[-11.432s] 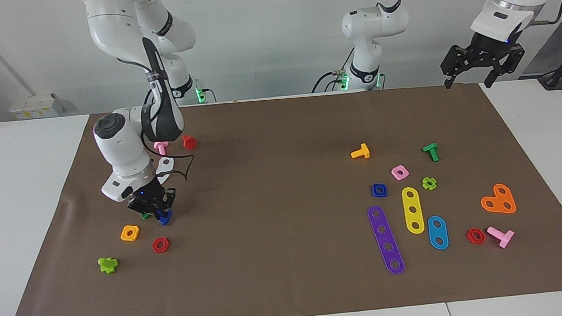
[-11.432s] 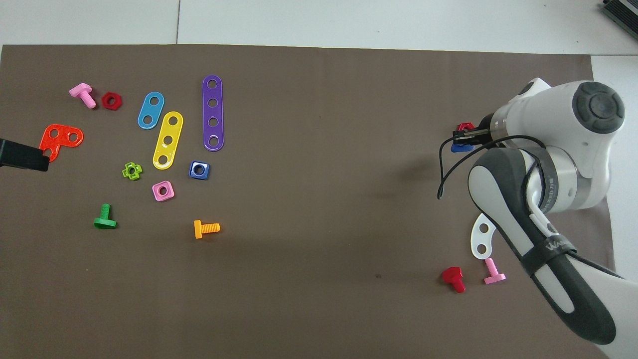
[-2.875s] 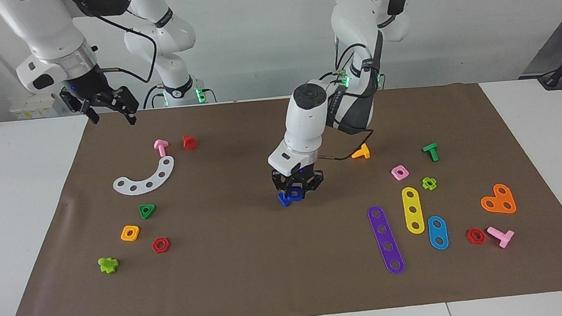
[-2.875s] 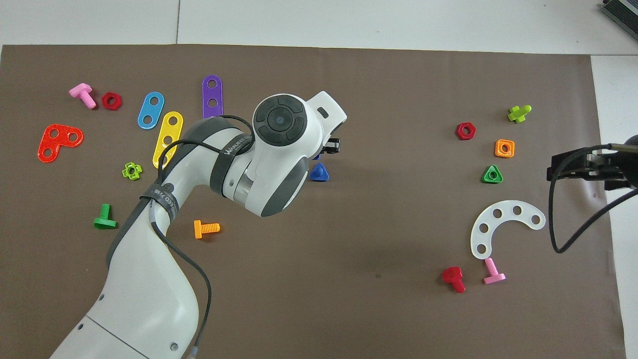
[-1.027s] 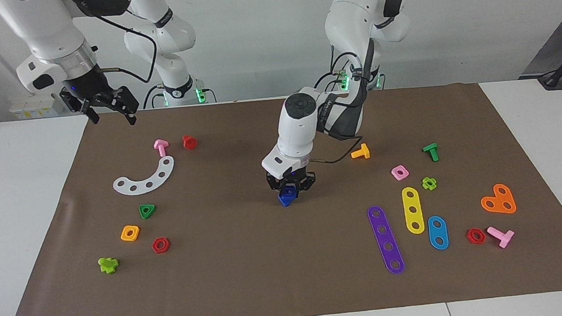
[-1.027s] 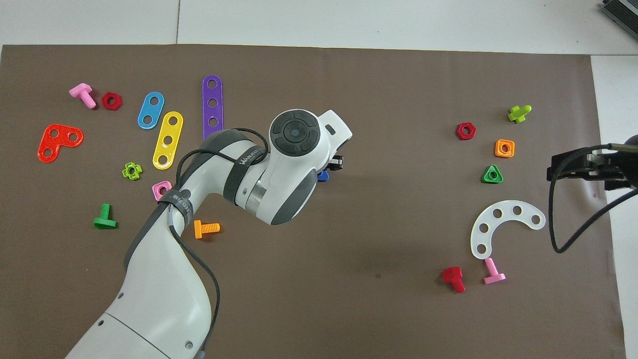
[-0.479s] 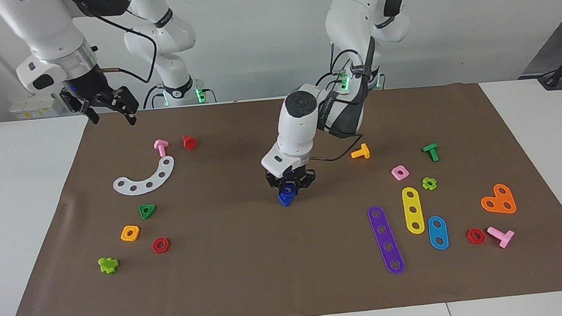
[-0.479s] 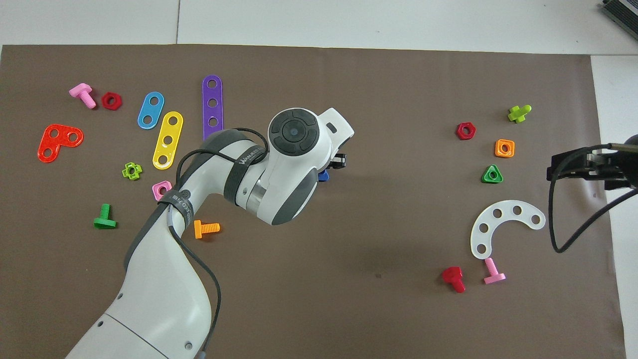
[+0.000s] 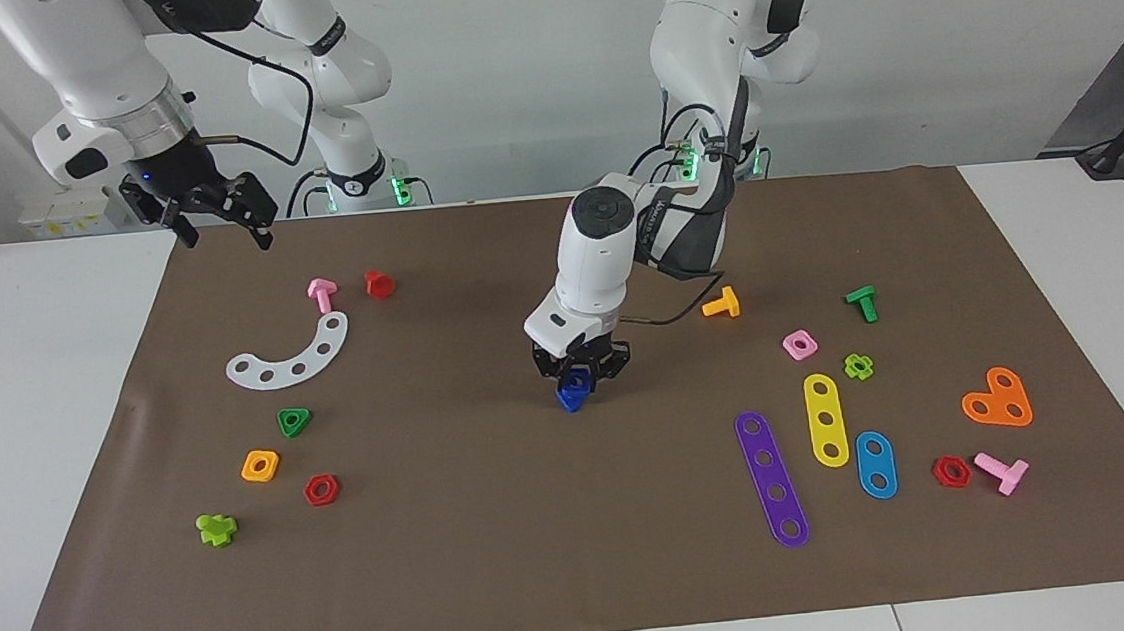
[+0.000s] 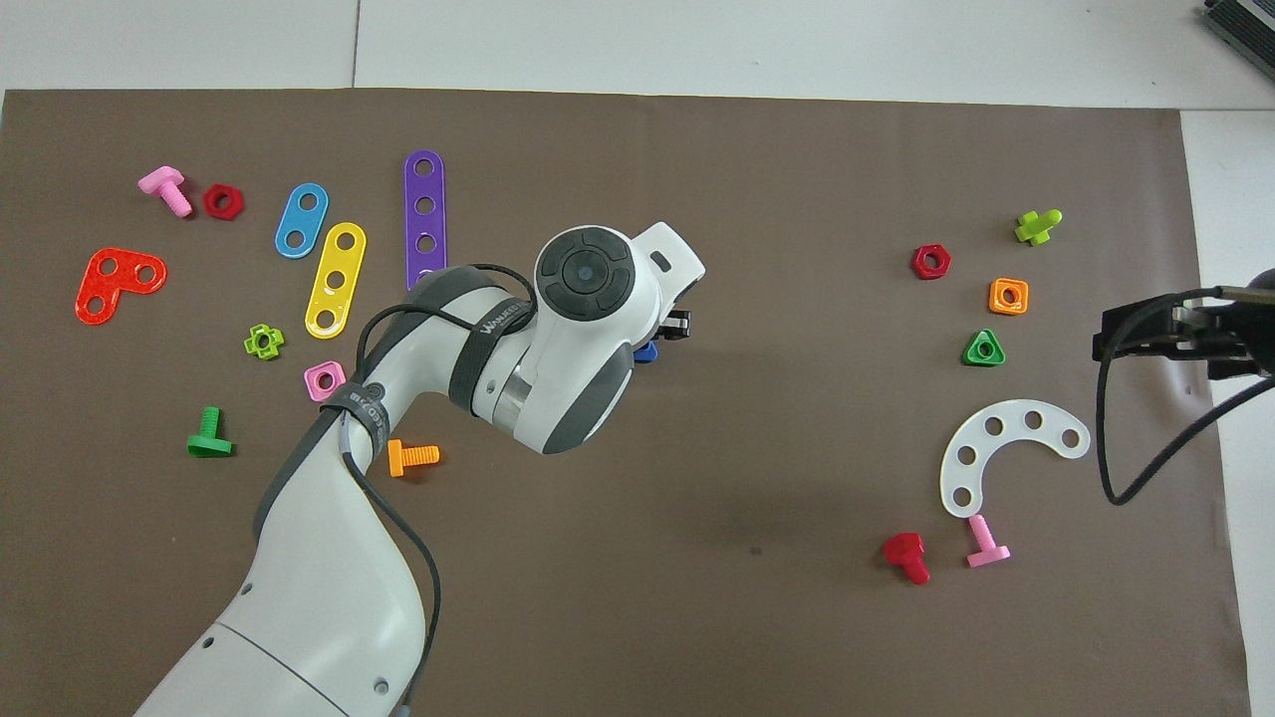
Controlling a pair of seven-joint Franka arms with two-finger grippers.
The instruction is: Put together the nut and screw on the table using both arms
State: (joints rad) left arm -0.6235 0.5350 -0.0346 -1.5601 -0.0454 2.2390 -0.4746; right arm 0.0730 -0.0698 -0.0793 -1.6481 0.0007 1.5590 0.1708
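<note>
The dark-blue screw (image 9: 568, 402) stands in the middle of the brown mat (image 9: 541, 558) on the table. My left gripper (image 9: 582, 374) points down right over it, shut on the dark-blue nut (image 9: 578, 381), which sits on top of the screw. In the overhead view the left wrist hides both parts; only a blue sliver (image 10: 646, 351) shows beside the left gripper (image 10: 669, 327). My right gripper (image 9: 225, 237) hangs open and empty, raised over the mat's edge at the right arm's end, waiting; it also shows in the overhead view (image 10: 1106, 344).
At the right arm's end lie a white curved strip (image 9: 289, 355), a green triangular nut (image 9: 294, 421), an orange square nut (image 9: 260, 466) and a red hex nut (image 9: 321, 490). At the left arm's end lie an orange bolt (image 9: 722, 304), a pink square nut (image 9: 799, 344) and a purple strip (image 9: 771, 478).
Over the last three seconds my left gripper carried the nut from beside the screw to right over it and lowered a little. The right arm has not moved.
</note>
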